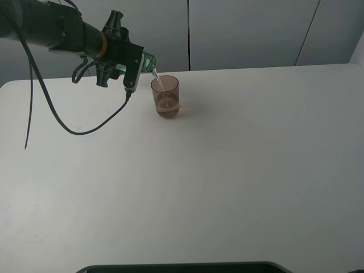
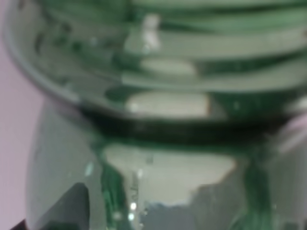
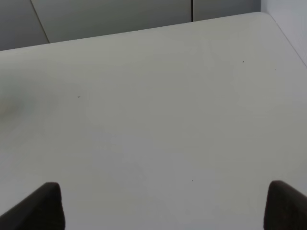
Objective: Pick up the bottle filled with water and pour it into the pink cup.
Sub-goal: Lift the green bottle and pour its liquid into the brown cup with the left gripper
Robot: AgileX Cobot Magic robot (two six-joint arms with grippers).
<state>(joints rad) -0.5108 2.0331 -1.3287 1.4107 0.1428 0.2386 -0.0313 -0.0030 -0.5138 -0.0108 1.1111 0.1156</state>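
My left gripper (image 1: pixel 135 63) is shut on the green-tinted bottle (image 1: pixel 149 61) and holds it tipped, neck down to the right, just above the pink cup (image 1: pixel 165 98). A thin stream of water (image 1: pixel 159 83) runs from the neck into the cup, which stands upright on the table and holds some water. Most of the bottle is hidden by the gripper in the exterior high view. In the left wrist view the blurred green bottle (image 2: pixel 168 96) fills the picture. My right gripper (image 3: pixel 163 211) is open and empty over bare table; it is out of the exterior high view.
The white table (image 1: pixel 239 170) ends at a grey panelled wall (image 1: pixel 244 28) behind the cup. A black cable (image 1: pixel 57 122) hangs from the left arm over the table's left part. A dark edge (image 1: pixel 182 267) runs along the front.
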